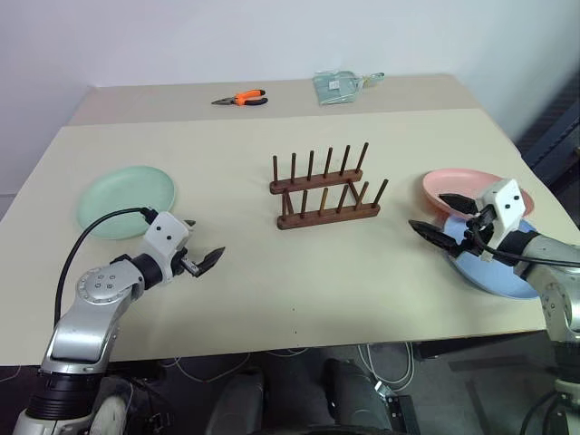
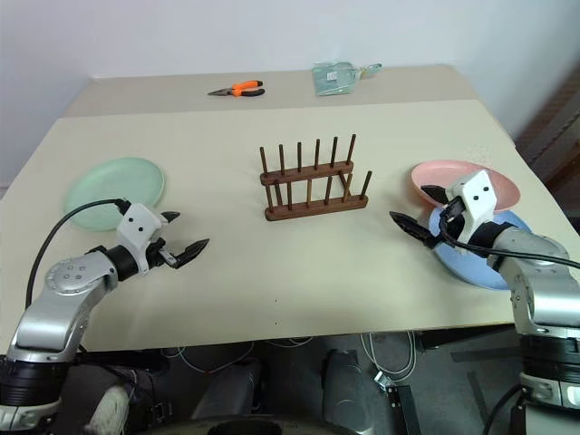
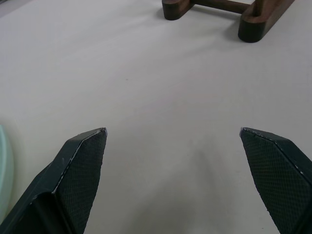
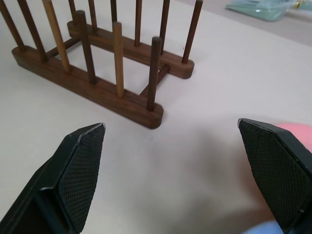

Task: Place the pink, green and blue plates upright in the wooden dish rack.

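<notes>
The wooden dish rack (image 1: pixel 326 190) stands with no plates in it at the middle of the table; its dark pegs (image 4: pixel 87 48) are seen close in the right wrist view. The green plate (image 1: pixel 127 199) lies flat at the left. At the right, the pink plate (image 1: pixel 462 188) lies flat and overlaps the blue plate (image 1: pixel 494 270) nearer the front edge. My left gripper (image 1: pixel 201 241) hovers open just right of the green plate, with nothing between its fingers (image 3: pixel 83 165). My right gripper (image 1: pixel 426 210) is open and holds nothing, over the left edges of the pink and blue plates, pointing toward the rack.
Orange-handled pliers (image 1: pixel 243 98) and a pale green packet (image 1: pixel 340 86) lie at the back of the table. The table's right edge runs just to the right of the pink and blue plates. Bare tabletop (image 1: pixel 299 272) lies between the grippers and in front of the rack.
</notes>
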{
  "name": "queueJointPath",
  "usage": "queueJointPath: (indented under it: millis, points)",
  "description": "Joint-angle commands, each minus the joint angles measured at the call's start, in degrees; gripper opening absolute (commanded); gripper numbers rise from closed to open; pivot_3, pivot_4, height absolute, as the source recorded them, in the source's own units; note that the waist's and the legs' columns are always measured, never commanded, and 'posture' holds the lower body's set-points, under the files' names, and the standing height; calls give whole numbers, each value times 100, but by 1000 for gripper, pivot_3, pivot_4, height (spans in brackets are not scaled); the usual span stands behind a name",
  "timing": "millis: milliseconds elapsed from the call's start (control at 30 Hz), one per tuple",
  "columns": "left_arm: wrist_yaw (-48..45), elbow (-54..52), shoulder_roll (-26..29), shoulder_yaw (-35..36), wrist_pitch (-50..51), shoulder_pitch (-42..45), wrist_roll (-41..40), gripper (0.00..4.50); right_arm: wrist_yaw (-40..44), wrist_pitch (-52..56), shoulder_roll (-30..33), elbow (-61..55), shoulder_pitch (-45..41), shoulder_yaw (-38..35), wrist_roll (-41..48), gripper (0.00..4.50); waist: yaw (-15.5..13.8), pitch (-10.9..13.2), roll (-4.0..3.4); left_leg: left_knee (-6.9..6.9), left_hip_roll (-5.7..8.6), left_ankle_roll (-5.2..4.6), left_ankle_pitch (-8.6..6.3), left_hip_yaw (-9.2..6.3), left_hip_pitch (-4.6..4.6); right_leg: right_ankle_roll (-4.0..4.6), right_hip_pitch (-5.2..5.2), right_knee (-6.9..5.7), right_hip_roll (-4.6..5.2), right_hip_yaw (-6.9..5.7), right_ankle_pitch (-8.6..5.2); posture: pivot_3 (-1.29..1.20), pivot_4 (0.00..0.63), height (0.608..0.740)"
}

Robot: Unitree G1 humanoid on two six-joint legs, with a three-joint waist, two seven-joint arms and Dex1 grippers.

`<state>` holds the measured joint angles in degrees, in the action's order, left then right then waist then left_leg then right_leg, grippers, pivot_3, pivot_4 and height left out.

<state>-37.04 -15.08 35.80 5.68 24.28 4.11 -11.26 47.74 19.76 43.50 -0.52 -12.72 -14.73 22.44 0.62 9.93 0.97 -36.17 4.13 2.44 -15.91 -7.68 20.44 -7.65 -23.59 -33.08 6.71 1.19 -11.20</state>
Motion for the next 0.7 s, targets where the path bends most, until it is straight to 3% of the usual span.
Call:
queueJointPath:
  millis: [33,167,367,533,700]
  points:
    - [73,60,-34,14,-189,56,58,4500,-33,-254,-23,82,-191,-30,-87,4459,-1,0,0,1,0,0,0,0,0,0,0,0,0,0,0,0,150,740]
    - [16,171,-135,-102,-265,158,19,4500,39,-191,-21,85,-233,8,-18,4459,-16,2,3,1,1,0,0,-2,2,-1,0,0,0,-1,0,0,150,740]
    - [-816,775,-187,-736,-300,938,-112,4500,133,210,-26,-850,173,325,52,4459,-25,2,3,0,2,0,0,-3,0,-2,1,-1,0,-2,0,0,150,740]
    - [-1366,2601,-804,-1846,-1187,2348,555,4500,-215,396,-307,-1809,672,626,17,4459,-119,3,5,-5,8,0,0,-2,0,-4,4,-1,0,-4,0,0,150,740]
    - [-1822,4540,-1467,-2319,-2000,3427,920,4500,-709,590,-583,-2537,1118,692,-37,4459,-143,5,15,-7,12,-4,-2,-2,6,-22,2,4,2,-4,10,0,150,740]
